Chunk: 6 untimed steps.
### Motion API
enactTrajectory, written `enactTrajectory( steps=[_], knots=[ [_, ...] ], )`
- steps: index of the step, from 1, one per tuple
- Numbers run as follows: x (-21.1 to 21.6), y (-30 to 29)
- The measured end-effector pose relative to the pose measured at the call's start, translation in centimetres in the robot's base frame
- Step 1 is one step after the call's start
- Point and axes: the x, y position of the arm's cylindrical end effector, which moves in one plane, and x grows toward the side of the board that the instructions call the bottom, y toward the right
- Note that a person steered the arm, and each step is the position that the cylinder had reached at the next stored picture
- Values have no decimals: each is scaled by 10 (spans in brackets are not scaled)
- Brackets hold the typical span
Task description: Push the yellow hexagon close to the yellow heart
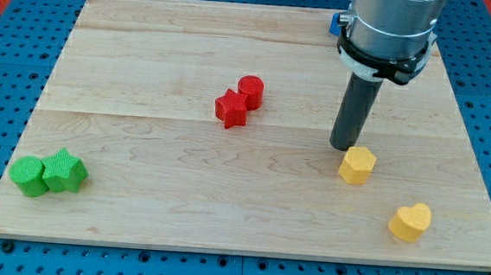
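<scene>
My tip (343, 148) sits just behind the yellow hexagon (357, 165), touching or nearly so; no jaws on this rig, just a rod, holding nothing. Hexagon's right of the board's (135, 225) centre, yellow heart (410, 222) near bottom-right corner, apart from it. Red pair mid-board, green pair bottom-left.

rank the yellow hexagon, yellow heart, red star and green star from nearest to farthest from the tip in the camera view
From my tip:
1. yellow hexagon, right beside it, toward the view's bottom right.
2. yellow heart, further toward the bottom right.
3. red star, to the view's left.
4. green star, far left, near the board's corner.
</scene>
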Motion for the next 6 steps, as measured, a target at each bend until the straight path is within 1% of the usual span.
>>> enactTrajectory(
  steps=[1,2,3,4,5,6],
  knots=[
    [-5,0],
    [-46,-1],
    [-63,-31],
    [-11,-41],
    [2,1],
    [45,8]
  ],
)
